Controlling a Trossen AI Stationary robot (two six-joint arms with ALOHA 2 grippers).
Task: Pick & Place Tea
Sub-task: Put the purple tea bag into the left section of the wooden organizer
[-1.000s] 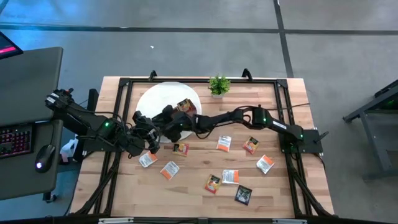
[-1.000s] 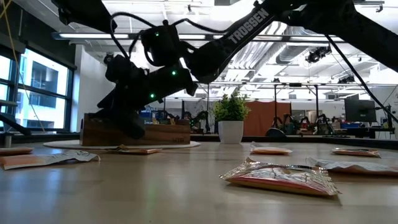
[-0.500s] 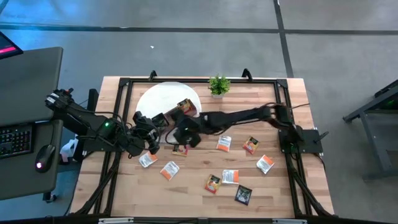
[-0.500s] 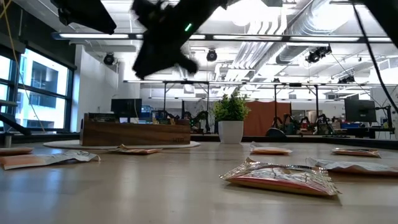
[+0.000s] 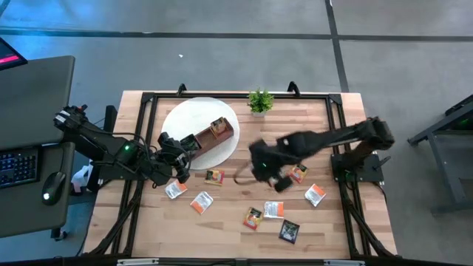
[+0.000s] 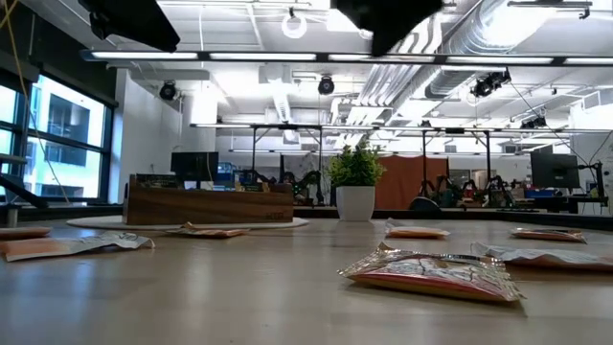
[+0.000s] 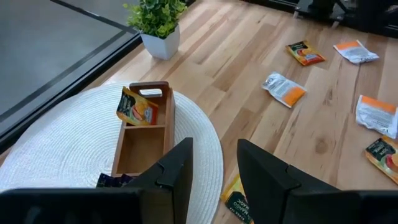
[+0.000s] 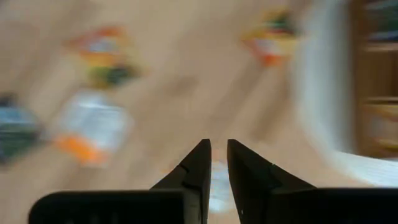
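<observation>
Several tea sachets lie flat and scattered on the wooden table, among them an orange-dark one (image 5: pixel 214 176), a white-orange one (image 5: pixel 315 194) and a dark one (image 5: pixel 288 230). A wooden compartment box (image 5: pixel 211 137) stands on a round white mat (image 5: pixel 181 118). An orange sachet (image 7: pixel 137 107) stands in the box's far compartment and a dark one (image 7: pixel 115 180) shows in the near one. My right gripper (image 5: pixel 272 177) hovers above the sachets at mid-table, its fingers (image 8: pixel 217 146) a narrow gap apart and empty. My left gripper (image 5: pixel 179 170) waits open (image 7: pixel 214 146) beside the mat.
A small potted plant (image 5: pixel 259 101) stands at the table's far edge, beyond the mat. More sachets lie toward the near edge (image 5: pixel 253 217) and near left (image 5: pixel 201 202). A black frame runs around the table's rim (image 5: pixel 336 111).
My right gripper has left the wooden box, risen well above the table and swung toward the table's right, over the loose sachets at mid-table. The right wrist view is smeared by this motion. The box and the sachets have kept their places.
</observation>
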